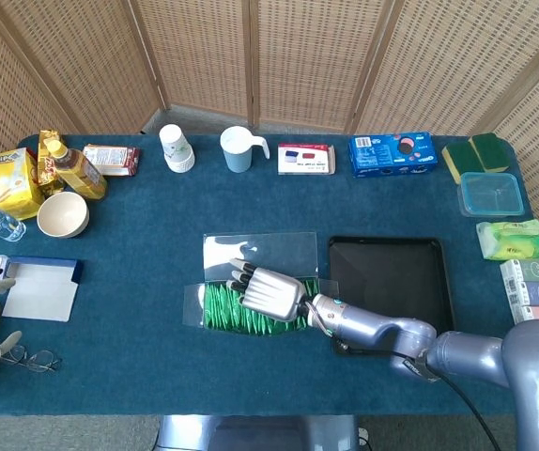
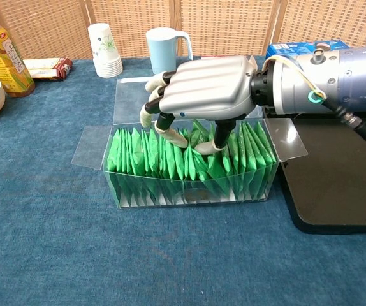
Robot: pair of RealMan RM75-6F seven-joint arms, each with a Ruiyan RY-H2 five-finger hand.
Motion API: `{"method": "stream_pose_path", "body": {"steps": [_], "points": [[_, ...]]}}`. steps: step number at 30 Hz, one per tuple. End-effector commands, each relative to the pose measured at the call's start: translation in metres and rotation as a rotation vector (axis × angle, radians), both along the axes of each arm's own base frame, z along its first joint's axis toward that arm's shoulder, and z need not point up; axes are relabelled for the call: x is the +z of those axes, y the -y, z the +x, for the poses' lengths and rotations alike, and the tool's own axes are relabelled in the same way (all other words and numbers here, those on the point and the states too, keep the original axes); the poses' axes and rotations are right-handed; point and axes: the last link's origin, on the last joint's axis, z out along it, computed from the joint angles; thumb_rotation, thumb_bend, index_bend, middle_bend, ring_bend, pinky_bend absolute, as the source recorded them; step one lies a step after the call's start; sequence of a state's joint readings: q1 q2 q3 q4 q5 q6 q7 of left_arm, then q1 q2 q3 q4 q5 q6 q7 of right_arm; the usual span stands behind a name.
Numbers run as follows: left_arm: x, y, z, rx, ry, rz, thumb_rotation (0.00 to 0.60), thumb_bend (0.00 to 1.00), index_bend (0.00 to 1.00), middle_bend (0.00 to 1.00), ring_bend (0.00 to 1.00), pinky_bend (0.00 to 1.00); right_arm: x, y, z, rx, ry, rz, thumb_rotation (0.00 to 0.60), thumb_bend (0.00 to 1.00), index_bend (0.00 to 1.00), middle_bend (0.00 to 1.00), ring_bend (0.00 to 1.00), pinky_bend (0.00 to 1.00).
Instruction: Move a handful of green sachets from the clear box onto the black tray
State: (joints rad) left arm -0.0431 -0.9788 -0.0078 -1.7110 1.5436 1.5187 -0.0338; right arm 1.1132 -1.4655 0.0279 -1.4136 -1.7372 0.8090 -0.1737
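- We see our right hand above the clear box, its fingers curled down among the upright green sachets.
- The black tray lies just right of the box.
- A blue mug and paper cups stand behind.

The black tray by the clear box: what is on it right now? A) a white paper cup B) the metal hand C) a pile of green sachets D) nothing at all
D: the black tray shows only its bare dark surface, while the green sachets all stand in the clear box, where the right hand reaches down among them.
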Motion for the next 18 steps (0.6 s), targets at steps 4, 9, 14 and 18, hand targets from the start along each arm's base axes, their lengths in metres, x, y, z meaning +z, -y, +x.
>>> {"method": "stream_pose_path", "body": {"steps": [4,9,14,18], "points": [[0.0,0.0,0.0,0.0,0.0,-0.001,0.6,0.16,0.22,0.15,0.18,0.35,-0.001,0.0,0.0,-0.003,0.007,0.001,0.6,0.36,0.62,0.26,0.24,0.08],[0.0,0.0,0.0,-0.001,0.0,0.0,0.6,0.16,0.22,0.15,0.18,0.35,0.002,0.0,0.002,-0.012,0.03,0.0,0.6,0.36,0.67,0.29,0.3,0.09],[0.0,0.0,0.0,-0.003,0.002,-0.001,0.6,0.16,0.22,0.15,0.18,0.35,0.01,0.002,0.002,-0.023,0.058,-0.013,0.6,0.38,0.71,0.32,0.34,0.1],[-0.001,0.0,0.001,-0.009,0.004,-0.001,0.6,0.16,0.21,0.15,0.18,0.35,0.018,0.003,0.001,-0.035,0.072,-0.025,0.6,0.41,0.71,0.32,0.34,0.1]]}}
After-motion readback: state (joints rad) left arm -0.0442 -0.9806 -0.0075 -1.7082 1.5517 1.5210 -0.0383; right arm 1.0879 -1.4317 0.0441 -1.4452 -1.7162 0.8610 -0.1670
